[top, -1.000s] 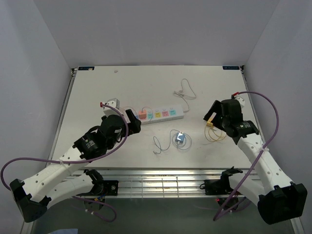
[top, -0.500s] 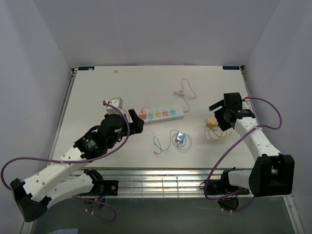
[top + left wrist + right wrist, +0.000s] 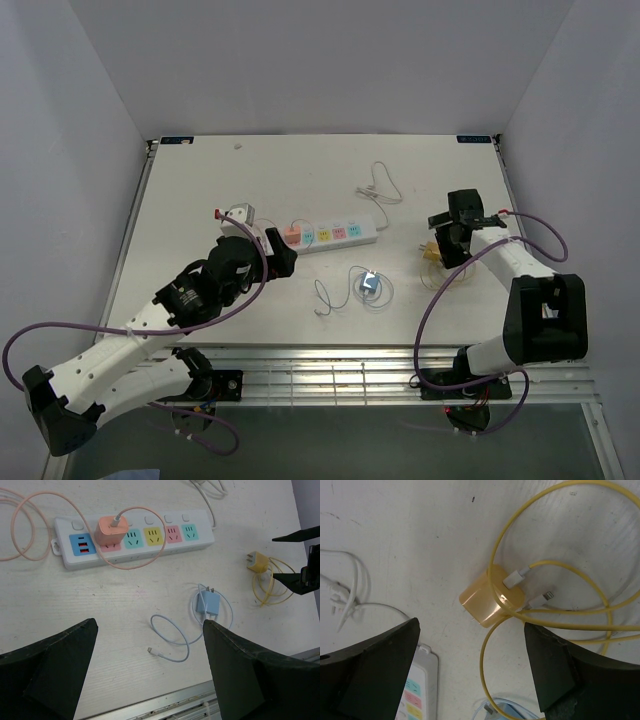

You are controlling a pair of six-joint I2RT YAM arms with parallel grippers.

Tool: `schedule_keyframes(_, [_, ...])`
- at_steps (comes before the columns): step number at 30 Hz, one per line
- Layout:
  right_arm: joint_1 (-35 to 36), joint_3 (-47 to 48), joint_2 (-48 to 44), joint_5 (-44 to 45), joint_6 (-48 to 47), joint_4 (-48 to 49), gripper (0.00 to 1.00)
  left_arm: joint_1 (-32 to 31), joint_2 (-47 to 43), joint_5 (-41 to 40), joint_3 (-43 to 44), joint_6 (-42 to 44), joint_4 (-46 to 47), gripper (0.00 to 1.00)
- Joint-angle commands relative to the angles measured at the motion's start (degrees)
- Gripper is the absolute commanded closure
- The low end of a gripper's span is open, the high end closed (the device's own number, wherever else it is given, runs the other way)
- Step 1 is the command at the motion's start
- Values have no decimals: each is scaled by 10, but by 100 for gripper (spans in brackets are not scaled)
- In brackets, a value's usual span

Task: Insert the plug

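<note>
Now directly above yellow plug (image 3: 490, 597): right gripper (image 3: 471, 626), brought down over it within the last 1 s, fingers apart, nothing held. Plug lying flat, well right of power strip (image 3: 135, 537). Left gripper (image 3: 150, 625): spread, empty, beside strip. Grasp likely next; 4 sockets free.

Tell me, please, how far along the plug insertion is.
Done: the pink charger sits in the power strip. In hand: the right end effector hovers open over the yellow charger, not gripping it. Remaining: grasping and inserting it; the blue charger lies loose.
</note>
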Motion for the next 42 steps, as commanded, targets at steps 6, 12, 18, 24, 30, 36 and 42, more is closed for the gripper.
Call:
schedule_keyframes(6, [0, -21, -4, 47, 44, 46, 8, -2, 1, 5, -6, 2, 3, 2])
schedule_keyframes(12, [0, -23, 30, 25, 48, 61, 7, -2, 3, 2, -8, 1, 3, 2])
schedule_keyframes(18, [1, -38, 48, 12, 55, 82, 5, -2, 6, -1, -11, 1, 3, 2])
schedule_keyframes(24, [1, -42, 57, 17, 52, 88, 2, -2, 10, -2, -10, 1, 2, 2])
schedule_keyframes(30, [1, -43, 74, 25, 53, 89, 21, -2, 9, -4, -10, 0, 1, 2])
schedule_keyframes(36, [1, -36, 90, 35, 45, 78, 41, -2, 7, -7, -9, -1, -2, 2])
schedule_keyframes(42, [1, -38, 85, 41, 22, 90, 62, -2, 4, -9, -7, -2, -3, 2])
